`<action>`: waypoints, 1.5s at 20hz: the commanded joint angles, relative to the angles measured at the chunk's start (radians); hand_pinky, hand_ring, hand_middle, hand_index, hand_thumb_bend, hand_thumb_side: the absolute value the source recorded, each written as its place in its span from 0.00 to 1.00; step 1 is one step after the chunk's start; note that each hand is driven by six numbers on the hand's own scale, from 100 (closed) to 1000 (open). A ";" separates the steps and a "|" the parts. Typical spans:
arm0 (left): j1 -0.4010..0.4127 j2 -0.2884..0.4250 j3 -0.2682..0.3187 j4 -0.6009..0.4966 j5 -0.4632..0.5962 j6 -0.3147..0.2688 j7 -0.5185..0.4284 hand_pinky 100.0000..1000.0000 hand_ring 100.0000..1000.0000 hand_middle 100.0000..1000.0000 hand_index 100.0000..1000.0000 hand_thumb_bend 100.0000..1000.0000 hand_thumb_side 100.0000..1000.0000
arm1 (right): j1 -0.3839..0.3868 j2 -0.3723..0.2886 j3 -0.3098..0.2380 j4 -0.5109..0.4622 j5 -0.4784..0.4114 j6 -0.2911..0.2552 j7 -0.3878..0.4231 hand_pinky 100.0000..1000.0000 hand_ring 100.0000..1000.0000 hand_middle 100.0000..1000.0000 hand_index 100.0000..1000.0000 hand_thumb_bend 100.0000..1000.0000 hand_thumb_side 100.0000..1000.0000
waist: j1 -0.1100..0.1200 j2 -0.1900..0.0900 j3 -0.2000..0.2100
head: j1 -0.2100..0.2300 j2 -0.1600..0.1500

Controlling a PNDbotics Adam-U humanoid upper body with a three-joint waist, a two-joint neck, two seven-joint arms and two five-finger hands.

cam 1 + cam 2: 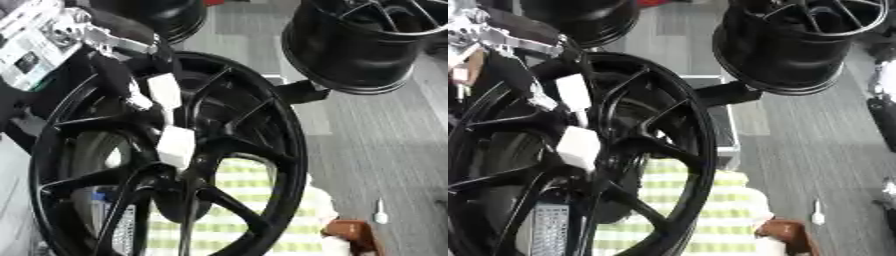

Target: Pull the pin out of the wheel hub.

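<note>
While the black wheel hub (166,160) stands close before the camera, the left hand (131,75) reaches in from the upper left, its silvery-tipped fingers (164,90) extended near the spokes; whether they grasp the pin cannot be told.

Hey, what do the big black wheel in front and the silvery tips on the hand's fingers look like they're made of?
The wheel looks like cast metal with glossy black paint: thin rigid spokes and soft highlights along the rim. The silvery fingertips on the left hand look shiny, probably metal; the pictures leave that open.
</note>
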 commanded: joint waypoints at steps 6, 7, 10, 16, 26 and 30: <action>-0.036 0.014 0.040 -0.028 -0.073 -0.002 -0.076 0.71 0.72 0.62 0.81 0.60 0.81 | 0.004 -0.010 -0.010 -0.018 -0.003 0.006 -0.008 0.70 0.77 0.74 0.78 0.00 0.61 | 0.002 -0.024 0.005 | -0.005 0.009; -0.035 0.015 0.040 -0.027 -0.079 0.010 -0.076 0.71 0.72 0.61 0.81 0.61 0.81 | 0.004 -0.009 -0.009 -0.018 -0.003 0.006 -0.008 0.70 0.77 0.74 0.78 0.00 0.61 | 0.002 -0.024 0.006 | -0.004 0.009; -0.034 0.014 0.038 -0.024 -0.094 0.034 -0.076 0.71 0.72 0.60 0.81 0.60 0.82 | 0.007 -0.007 -0.011 -0.018 -0.001 0.007 -0.011 0.70 0.77 0.74 0.78 0.00 0.61 | 0.002 -0.025 0.006 | -0.002 0.011; -0.032 0.007 0.031 -0.014 -0.097 0.058 -0.076 0.70 0.72 0.59 0.83 0.61 0.82 | 0.008 -0.005 -0.012 -0.018 -0.001 0.010 -0.016 0.70 0.77 0.74 0.78 0.00 0.62 | 0.002 -0.026 0.006 | 0.000 0.013; -0.028 -0.011 0.039 0.003 -0.127 0.119 -0.076 0.67 0.68 0.55 0.81 0.61 0.81 | 0.010 0.000 -0.014 -0.018 0.000 0.014 -0.024 0.70 0.76 0.73 0.78 0.00 0.62 | 0.005 -0.026 0.002 | 0.003 0.014; -0.027 -0.016 0.037 0.005 -0.143 0.132 -0.076 0.65 0.65 0.51 0.78 0.61 0.80 | 0.009 0.001 -0.014 -0.018 0.000 0.016 -0.025 0.70 0.76 0.73 0.78 0.00 0.62 | 0.007 -0.026 0.001 | 0.004 0.014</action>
